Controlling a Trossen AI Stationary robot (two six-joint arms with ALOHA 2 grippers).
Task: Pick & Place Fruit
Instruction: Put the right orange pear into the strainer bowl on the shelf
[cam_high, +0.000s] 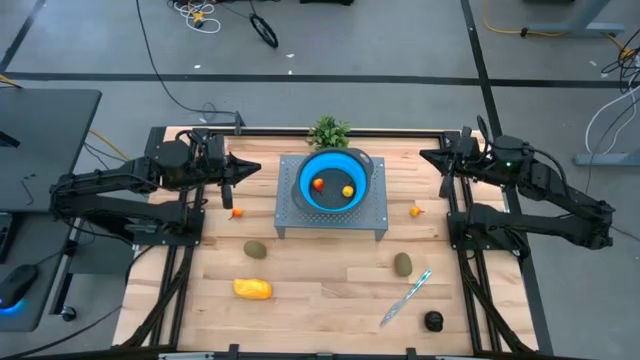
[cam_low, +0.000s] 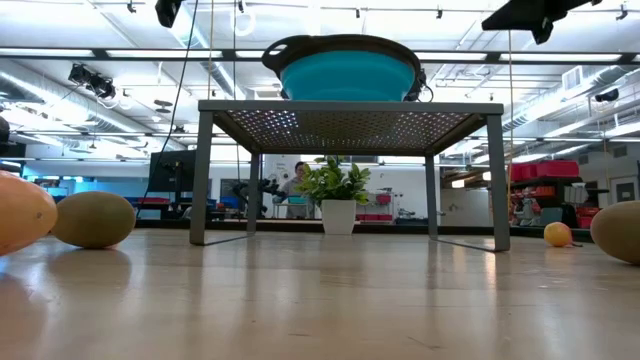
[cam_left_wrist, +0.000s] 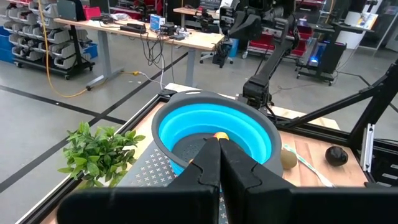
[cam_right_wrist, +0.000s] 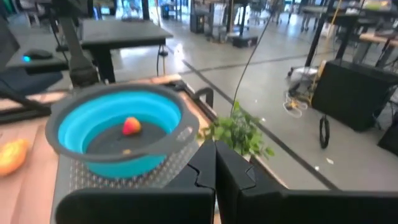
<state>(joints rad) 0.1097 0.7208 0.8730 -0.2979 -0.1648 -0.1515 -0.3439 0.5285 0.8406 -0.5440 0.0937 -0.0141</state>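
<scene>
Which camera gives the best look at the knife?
The high view: the whole knife lies in sight, blade and light-blue handle, between an olive oval and the black fruit. The left wrist view shows most of the knife; the low and right wrist views show none.

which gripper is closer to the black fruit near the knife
Right. The right gripper sits at the table's far right edge, same side as the black fruit; the left gripper is across the table, far left.

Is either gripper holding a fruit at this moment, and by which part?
Nothing is held. The left gripper and the right gripper are both shut on nothing, near the blue bowl.
</scene>
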